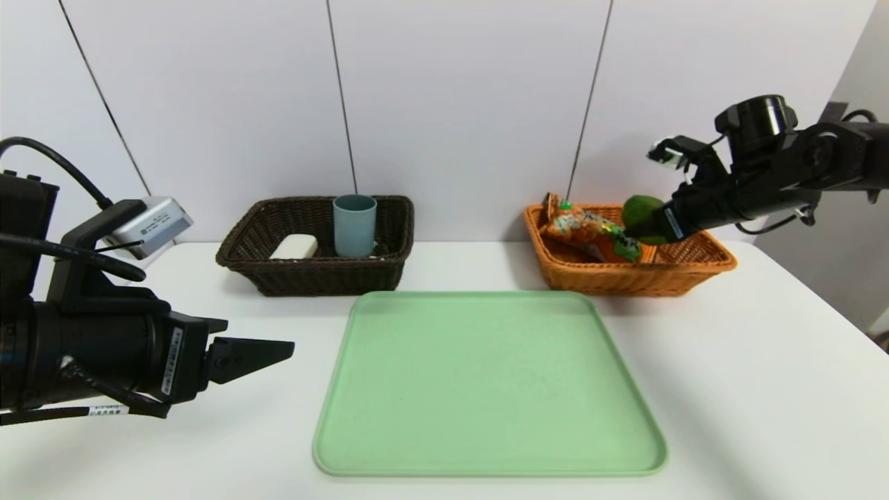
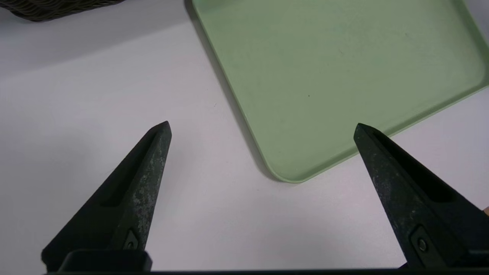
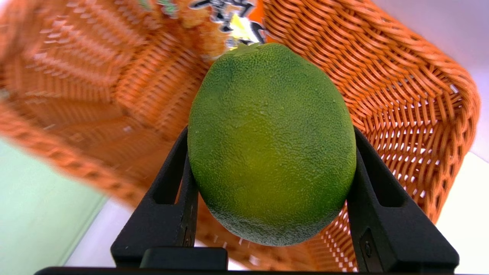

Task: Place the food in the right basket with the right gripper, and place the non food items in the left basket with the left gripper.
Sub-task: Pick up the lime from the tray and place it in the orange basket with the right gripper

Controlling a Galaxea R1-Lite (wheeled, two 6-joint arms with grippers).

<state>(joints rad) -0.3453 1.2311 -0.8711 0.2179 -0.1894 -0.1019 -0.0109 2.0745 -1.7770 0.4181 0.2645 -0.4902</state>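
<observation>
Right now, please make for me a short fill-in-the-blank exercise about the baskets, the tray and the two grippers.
1. The right gripper holds a round green ____ above the orange basket.
2. The blue-grey ____ stands in the dark brown basket.
3. The left gripper is ____, with nothing between its fingers.
4. The tray on the table is coloured ____.

Missing words: fruit; cup; open; green

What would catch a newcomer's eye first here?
Probably the green citrus fruit, clamped between the fingers of the right gripper over the orange wicker basket, where a snack bag lies. Next, the pale green tray, bare in the middle of the table; the open left gripper hovers at its left.
</observation>
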